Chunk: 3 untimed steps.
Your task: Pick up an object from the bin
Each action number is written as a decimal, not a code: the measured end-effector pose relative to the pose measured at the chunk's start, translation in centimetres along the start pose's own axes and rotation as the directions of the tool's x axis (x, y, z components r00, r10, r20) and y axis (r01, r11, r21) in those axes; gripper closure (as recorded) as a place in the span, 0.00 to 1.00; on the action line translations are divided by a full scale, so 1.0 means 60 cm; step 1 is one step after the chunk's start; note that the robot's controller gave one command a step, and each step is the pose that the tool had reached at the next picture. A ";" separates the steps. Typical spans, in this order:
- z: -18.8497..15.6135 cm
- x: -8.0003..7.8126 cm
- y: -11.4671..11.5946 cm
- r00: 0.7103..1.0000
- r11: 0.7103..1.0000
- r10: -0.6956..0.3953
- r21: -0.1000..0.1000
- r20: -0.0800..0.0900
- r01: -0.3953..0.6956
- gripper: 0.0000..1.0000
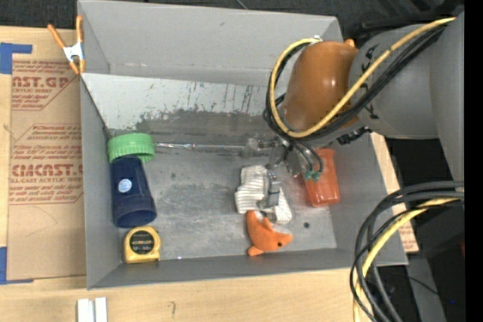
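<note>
Camera view: arm comes in from the right, wrist bent down into the bin (189, 98). The orange wrist cover (317, 87) is rounded and glossy, with yellow-and-black cables looped round it.

Gripper (270, 192) sits low near the floor, toward the bin's front right, right on top of a white ribbed thing (253, 192). That thing looks soft and crumpled, with a ridged surface. I can't tell how far the gripper is open or whether it has hold of anything, because its metal tip overlaps the white piece.

- **Just below the gripper in the view:** an orange fish-shaped toy (266, 235), smooth plastic, up against the white thing's lower edge.
- **Just right of the gripper, partly under the wrist:** an orange-red block (323, 185), rectangular with rounded corners.
- **Well apart to the gripper's left:** a dark blue jar (130, 192) with a ribbed green lid (130, 147) at its far end. A yellow tape measure (141, 243), squarish with a round dark centre, sits just beside the jar's near end.

Bin floor is bare grey metal, scuffed and streaked.
</note>
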<state>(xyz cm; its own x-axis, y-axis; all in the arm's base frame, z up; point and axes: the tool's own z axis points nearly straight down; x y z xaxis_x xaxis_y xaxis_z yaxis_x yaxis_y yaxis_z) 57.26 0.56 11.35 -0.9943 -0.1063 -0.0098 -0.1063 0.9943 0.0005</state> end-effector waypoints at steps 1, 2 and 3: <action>0.060 0.002 -0.050 0.980 0.980 0.200 0.001 -0.007 -0.200 1.00; 0.060 0.002 -0.050 0.980 0.980 0.200 0.001 -0.007 -0.200 1.00; -0.253 -0.010 -0.080 0.976 0.976 0.218 0.001 0.003 -0.218 1.00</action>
